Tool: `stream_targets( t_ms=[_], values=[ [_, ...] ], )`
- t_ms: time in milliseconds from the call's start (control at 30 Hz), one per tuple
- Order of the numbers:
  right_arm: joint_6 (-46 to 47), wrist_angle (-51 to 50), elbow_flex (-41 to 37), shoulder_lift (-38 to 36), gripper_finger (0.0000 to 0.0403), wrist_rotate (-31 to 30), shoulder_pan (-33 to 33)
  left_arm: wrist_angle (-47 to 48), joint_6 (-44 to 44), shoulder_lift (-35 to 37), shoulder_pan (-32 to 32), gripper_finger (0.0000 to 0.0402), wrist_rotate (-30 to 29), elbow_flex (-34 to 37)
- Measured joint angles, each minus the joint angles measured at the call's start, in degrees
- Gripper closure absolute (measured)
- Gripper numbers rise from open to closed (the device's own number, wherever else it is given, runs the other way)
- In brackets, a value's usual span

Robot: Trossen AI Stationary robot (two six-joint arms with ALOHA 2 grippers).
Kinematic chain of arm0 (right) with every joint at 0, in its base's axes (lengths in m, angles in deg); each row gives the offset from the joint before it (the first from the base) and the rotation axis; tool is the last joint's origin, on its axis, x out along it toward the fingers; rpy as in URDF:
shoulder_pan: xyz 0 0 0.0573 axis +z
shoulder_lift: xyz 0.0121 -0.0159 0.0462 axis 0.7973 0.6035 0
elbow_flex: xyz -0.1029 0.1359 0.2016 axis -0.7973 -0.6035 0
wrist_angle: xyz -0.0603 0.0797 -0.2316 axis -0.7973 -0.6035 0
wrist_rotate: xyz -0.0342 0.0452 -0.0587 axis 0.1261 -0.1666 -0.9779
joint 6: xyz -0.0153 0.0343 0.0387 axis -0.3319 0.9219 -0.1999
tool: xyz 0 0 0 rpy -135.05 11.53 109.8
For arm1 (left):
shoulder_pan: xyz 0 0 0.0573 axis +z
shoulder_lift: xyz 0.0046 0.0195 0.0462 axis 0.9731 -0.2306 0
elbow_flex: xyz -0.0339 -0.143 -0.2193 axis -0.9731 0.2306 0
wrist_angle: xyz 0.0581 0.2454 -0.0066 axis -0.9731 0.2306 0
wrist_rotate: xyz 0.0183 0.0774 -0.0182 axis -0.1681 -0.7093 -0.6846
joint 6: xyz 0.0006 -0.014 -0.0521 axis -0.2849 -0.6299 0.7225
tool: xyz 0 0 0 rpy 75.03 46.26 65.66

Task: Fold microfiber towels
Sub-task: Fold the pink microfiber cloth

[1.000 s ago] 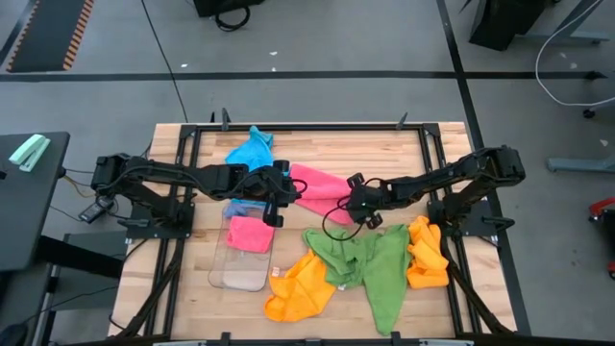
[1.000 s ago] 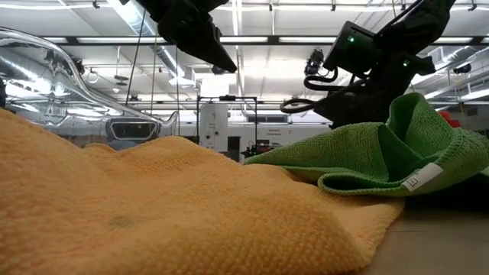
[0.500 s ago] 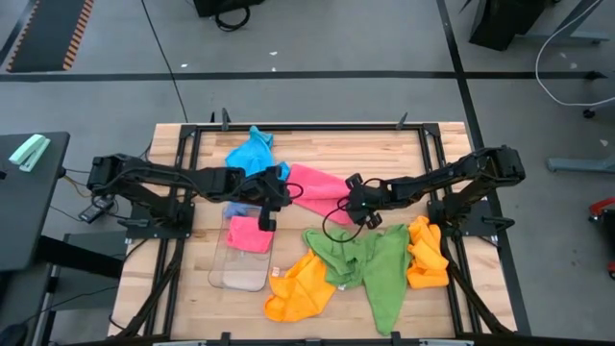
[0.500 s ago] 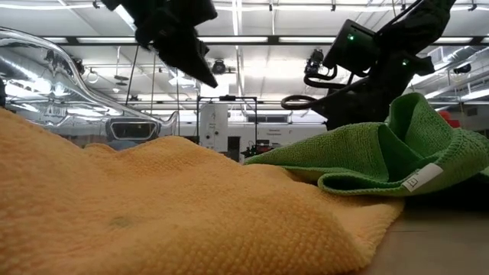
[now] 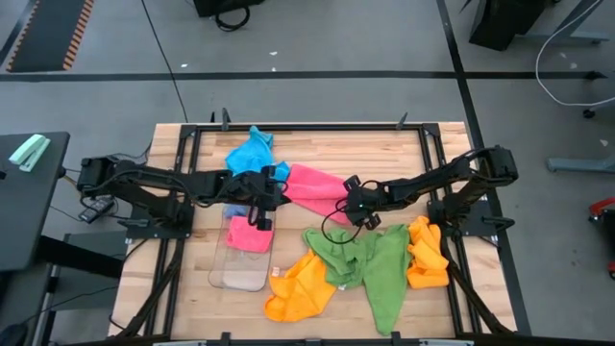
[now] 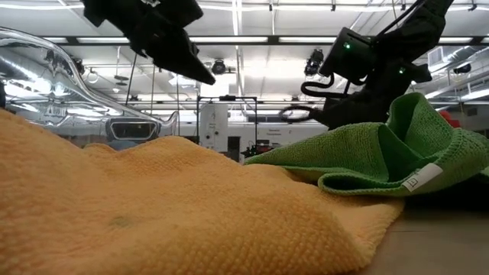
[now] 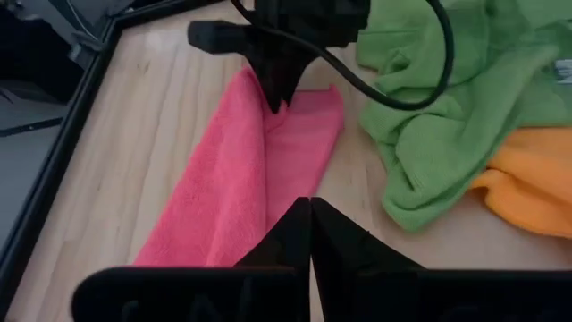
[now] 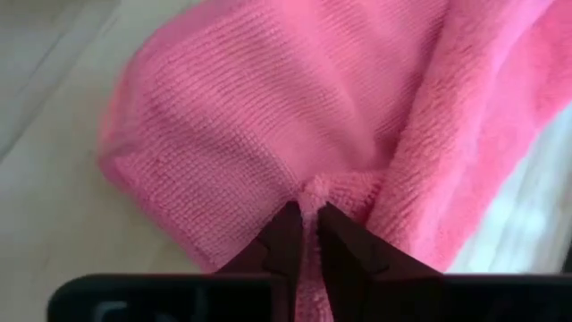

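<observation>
Between the two arms, near the middle of the wooden table (image 5: pixel 317 149), a large pink towel (image 5: pixel 312 183) is spread flat, and the right gripper is met at one of its ends. The right gripper (image 8: pixel 304 234) is seen clamped on a small pleat of that pink towel (image 8: pixel 295 107), the fabric bunched between its two dark fingertips (image 8: pixel 282 234); in the high view this gripper (image 5: pixel 350 200) is placed at the towel's end nearest the green cloth. The left gripper (image 7: pixel 310 213) is shown with its fingers (image 7: pixel 286 234) pressed together and nothing visibly between them, held well above the table; from above it (image 5: pixel 267 190) is found near the large pink towel's left edge.

Beyond the left gripper, a sky blue towel (image 5: pixel 252 149) is crumpled toward the table's far edge. A smaller pink towel (image 5: pixel 250 234) is laid folded on the far end of a clear plastic tray (image 5: pixel 240 271). Nearer the front edge, a green towel (image 5: pixel 370 259) is sprawled in loose folds, with an orange towel (image 5: pixel 300 286) beside it on the left and a second orange towel (image 5: pixel 426 252) on its right. In the low view the orange cloth (image 6: pixel 153 214) fills the foreground, the green one (image 6: pixel 397 153) is heaped behind it, and both arms are seen overhead.
</observation>
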Motion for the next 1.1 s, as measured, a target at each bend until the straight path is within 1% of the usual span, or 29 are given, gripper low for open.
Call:
stream_targets(
  t_ms=[100,233,400,633,933,1100],
  values=[
    [1.1,0.1,0.0,-0.5,0.0360,-0.1,-0.1,-0.6,0.7,1.8,-0.1,0.0378,0.0,0.5],
    [1.7,-0.8,0.0,-0.7,0.0361,-0.2,-0.4,0.2,1.2,3.0,-0.1,0.0387,0.0,0.6],
    [1.6,-1.6,0.1,-2.0,0.0361,-1.1,-0.4,0.3,1.2,3.2,-0.1,0.0394,0.0,0.5],
    [1.8,-3.3,0.1,-3.2,0.0361,-1.2,-0.4,-0.1,1.2,3.2,-0.1,0.0373,0.0,0.5],
    [3.3,-4.2,0.2,-4.4,0.0361,-0.5,-0.5,0.1,0.8,3.2,-0.1,0.0393,0.0,0.5],
    [4.7,-4.3,0.2,-4.2,0.0361,0.8,-0.5,0.1,0.7,3.2,-0.1,0.0382,0.0,0.5]
  ],
)
